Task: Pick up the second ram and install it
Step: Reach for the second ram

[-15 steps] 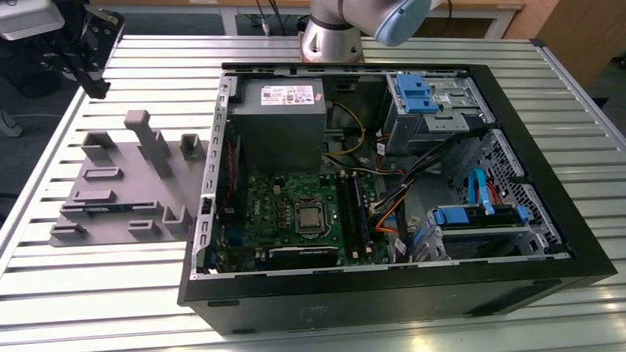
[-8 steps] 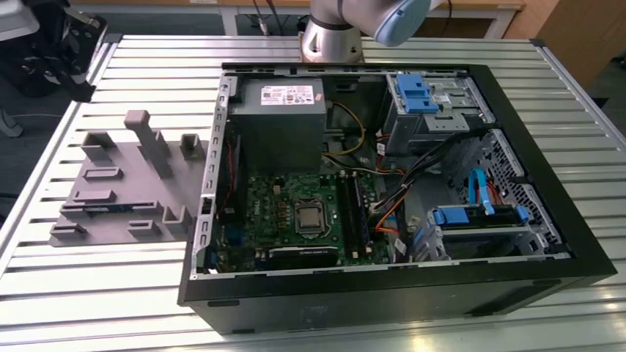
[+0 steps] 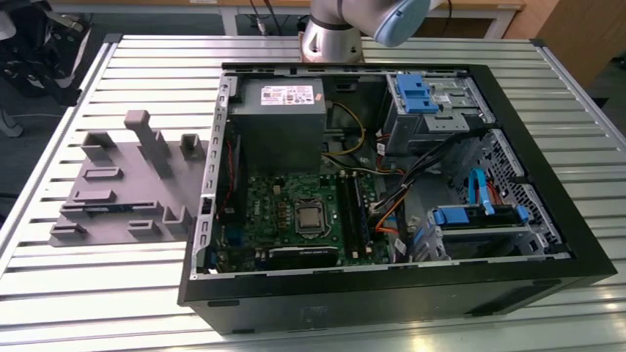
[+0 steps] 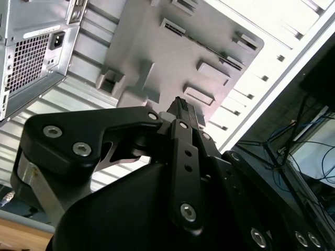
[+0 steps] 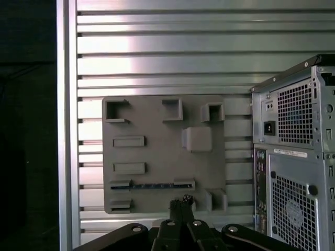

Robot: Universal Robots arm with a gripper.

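Both wrist views show the gripper (image 5: 180,200), pinched narrow and empty, facing the grey tray (image 5: 157,120); the second ram (image 5: 152,185) sits edge-on in the tray's slot. The exterior view adds the open computer (image 3: 391,293) beside the tray, with a white label (image 3: 289,94) inside.

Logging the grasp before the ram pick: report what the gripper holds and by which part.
Nothing is held. In the first wrist view the gripper is shut, with nothing between its jaws, and it points toward the grey fixture.
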